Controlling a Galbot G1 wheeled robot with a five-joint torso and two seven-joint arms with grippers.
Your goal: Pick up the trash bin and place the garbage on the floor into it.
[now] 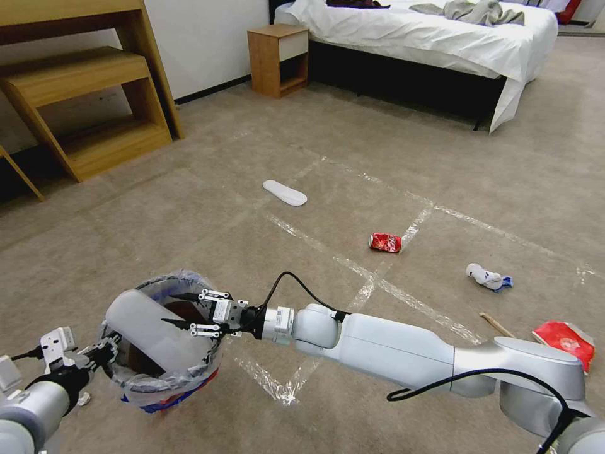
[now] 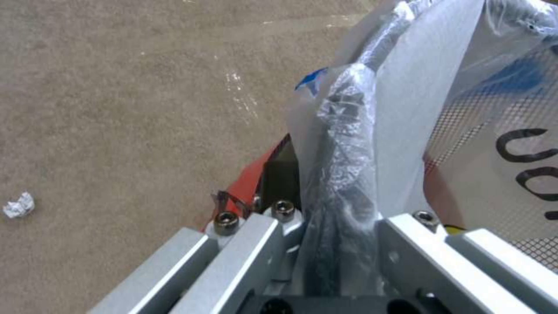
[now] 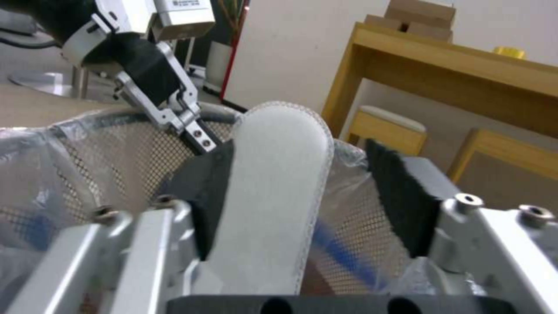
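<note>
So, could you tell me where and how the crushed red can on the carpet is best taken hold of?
Grip the crushed red can across its short flattened body, coming straight down from above. It lies flat on the carpet with open floor all round it, so the right tool, now open over the trash bin, could probably straddle it.

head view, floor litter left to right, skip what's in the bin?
White insole → crushed red can → white-and-blue wad → wooden stick → red wrapper.
</note>
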